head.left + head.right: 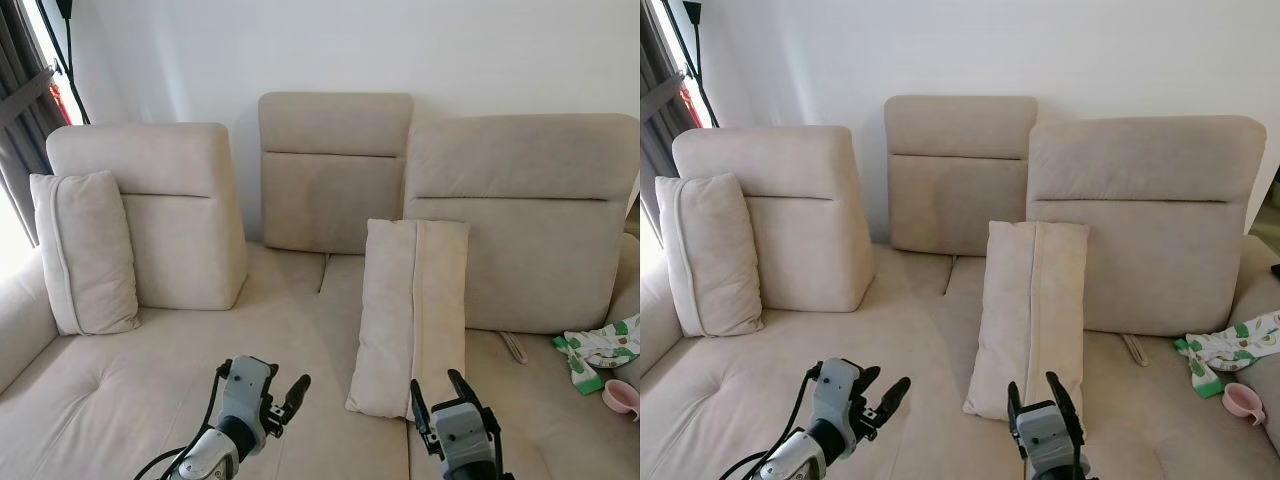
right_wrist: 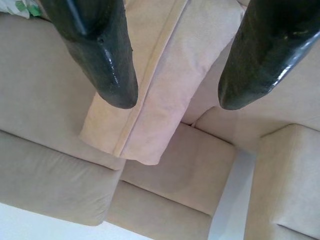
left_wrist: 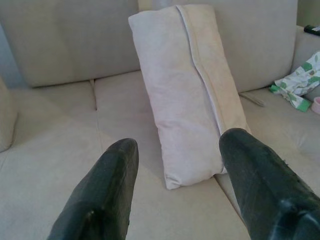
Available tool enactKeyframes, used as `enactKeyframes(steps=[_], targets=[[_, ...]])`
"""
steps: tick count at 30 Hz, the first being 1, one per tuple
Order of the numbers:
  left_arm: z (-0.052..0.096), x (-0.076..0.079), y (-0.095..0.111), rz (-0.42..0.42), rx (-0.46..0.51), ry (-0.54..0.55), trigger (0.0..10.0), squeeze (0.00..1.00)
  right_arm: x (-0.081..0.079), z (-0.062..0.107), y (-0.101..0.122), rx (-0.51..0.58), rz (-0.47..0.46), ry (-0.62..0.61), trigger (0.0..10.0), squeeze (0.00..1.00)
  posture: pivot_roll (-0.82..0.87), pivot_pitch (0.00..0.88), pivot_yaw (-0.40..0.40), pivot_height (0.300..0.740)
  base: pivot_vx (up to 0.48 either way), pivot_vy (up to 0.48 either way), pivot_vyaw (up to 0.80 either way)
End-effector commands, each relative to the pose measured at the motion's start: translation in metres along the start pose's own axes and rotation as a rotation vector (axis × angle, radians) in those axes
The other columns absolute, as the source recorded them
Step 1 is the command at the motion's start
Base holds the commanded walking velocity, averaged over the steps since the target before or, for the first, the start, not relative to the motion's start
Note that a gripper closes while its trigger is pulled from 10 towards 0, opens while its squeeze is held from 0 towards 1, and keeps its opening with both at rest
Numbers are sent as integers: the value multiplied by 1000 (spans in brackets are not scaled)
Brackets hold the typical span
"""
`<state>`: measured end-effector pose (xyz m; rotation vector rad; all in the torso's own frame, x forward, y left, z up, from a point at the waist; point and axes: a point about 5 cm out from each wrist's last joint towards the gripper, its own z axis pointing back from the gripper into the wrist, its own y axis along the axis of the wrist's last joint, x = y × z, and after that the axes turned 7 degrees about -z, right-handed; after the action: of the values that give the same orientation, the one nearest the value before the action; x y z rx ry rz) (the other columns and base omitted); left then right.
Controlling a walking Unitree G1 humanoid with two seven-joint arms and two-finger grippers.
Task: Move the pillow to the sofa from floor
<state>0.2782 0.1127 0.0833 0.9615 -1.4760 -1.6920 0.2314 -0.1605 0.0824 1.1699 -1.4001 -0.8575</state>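
The pillow [image 1: 410, 315] already lies on the sofa [image 1: 150, 370], propped lengthwise with its top edge against the right backrest [image 1: 525, 220] and its bottom corner resting on the seat close to the front edge, beside the seam between the middle and right seat cushions. We judge the placing step essentially done, so what is left is to back off cleanly.

Our left hand [image 1: 263, 392] hovers above the seat toward the front edge, its two fingers spread wide and holding nothing; through its wrist view we see the pillow lying between and beyond the fingertips [image 3: 117, 170], apart from them. Our right hand [image 1: 440, 395] sits just beside the pillow's lower corner, fingers likewise parted with nothing between them.

To finish well, we should draw both hands straight back toward the front edge without brushing that lower corner, since the pillow leans at a slant and a nudge could slide it off the seat. If we want it steadier, a light push toward the backrest would seat it.

A second pillow [image 1: 85, 250] stands at the left armrest; a patterned cloth [image 1: 600, 350] and pink bowl [image 1: 622, 397] lie at the right end.
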Motion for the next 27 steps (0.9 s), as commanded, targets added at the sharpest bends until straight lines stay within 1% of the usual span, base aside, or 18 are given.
enactKeyframes(steps=[1, 13, 27], targets=[[4, -1, -4, 7, -17, -4, 10000, 0, -4, 3, -2, -4, 2, 8, 10000, 0, 76, 0, 75, 740, 0, 0, 0], [6, 0, -4, 8, -21, -19, 10000, 0, -2, 5, -4, -5, 10, 3, 10000, 0, 75, 0, 77, 740, 0, 0, 0], [7, 2, -4, 3, -27, -28, 10000, 0, -5, 2, -4, -4, 11, 7, 10000, 0, 84, 0, 76, 740, 0, 0, 0]])
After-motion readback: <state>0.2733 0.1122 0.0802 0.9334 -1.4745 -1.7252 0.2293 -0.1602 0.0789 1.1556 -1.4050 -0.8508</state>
